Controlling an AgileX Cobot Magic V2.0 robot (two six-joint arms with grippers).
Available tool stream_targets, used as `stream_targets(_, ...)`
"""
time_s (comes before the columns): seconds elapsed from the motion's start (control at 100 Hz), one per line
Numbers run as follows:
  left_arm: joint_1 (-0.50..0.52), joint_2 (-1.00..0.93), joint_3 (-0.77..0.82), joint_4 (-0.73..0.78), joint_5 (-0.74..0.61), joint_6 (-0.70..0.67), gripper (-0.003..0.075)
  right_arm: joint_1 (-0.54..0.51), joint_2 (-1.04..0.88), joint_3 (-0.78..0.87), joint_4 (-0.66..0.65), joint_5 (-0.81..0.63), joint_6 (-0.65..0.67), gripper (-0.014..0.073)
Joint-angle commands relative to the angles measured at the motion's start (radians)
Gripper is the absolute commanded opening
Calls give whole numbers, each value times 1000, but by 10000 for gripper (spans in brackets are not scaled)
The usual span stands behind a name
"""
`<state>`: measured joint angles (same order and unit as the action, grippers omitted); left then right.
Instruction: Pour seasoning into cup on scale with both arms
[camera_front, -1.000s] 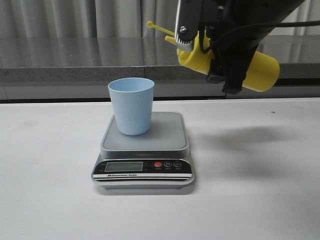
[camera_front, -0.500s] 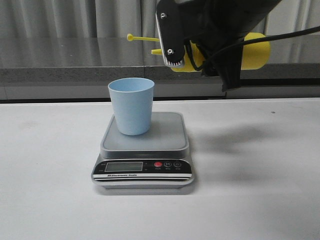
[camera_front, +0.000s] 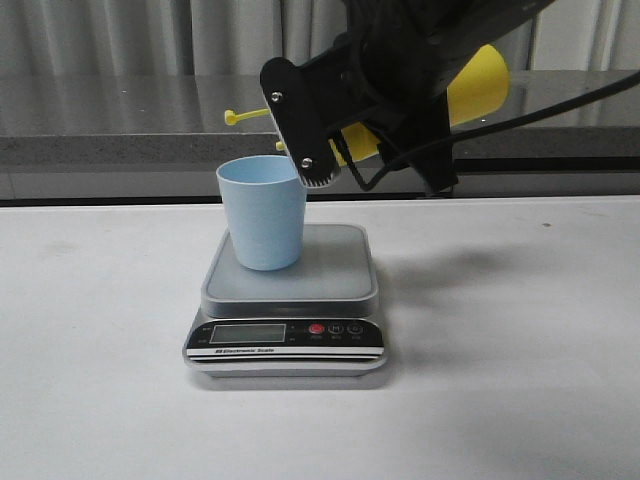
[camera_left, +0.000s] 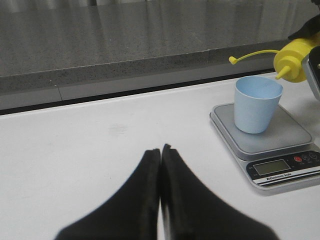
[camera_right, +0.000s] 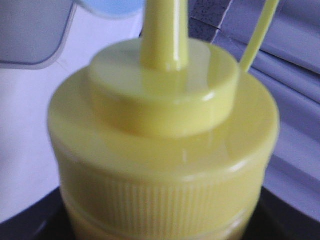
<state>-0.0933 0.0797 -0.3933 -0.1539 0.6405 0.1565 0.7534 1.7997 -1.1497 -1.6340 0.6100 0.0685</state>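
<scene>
The light blue cup (camera_front: 263, 212) stands upright on the left part of the scale's grey platform (camera_front: 335, 270). My right gripper (camera_front: 350, 140) is shut on the yellow seasoning bottle (camera_front: 478, 85), which is tilted with its base up to the right and its nozzle (camera_front: 283, 147) down at the cup's right rim. Its tethered cap (camera_front: 232, 118) sticks out to the left above the cup. The right wrist view is filled by the bottle's top (camera_right: 165, 150). Away to the left, my left gripper (camera_left: 160, 149) is shut and empty over the table; its view shows cup (camera_left: 257, 105), scale (camera_left: 280, 137) and bottle (camera_left: 291, 62).
The scale sits mid-table on the white tabletop (camera_front: 520, 380), its black panel and display (camera_front: 247, 333) facing front. A grey stone ledge (camera_front: 120, 150) runs behind the table's far edge, with curtains above it.
My right arm has carried the bottle left and down, tipping it from nozzle slightly up to nozzle down at the cup's rim. Cup and scale have not moved.
</scene>
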Motion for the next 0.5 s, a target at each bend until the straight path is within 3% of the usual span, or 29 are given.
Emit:
stream_targets(0.0,1,11,-25,-10,-71,-5,-20,5,-44,-36,-93,63,2,-58)
stream_targets(0.24,1,11,-25,-10,-71,-5,-20,9,-40,-36,-89,80,33,-58)
stream_targets(0.49,1,11,-25,-10,-71,-5,-20,-16,-101,-38,152,-52,370,-58)
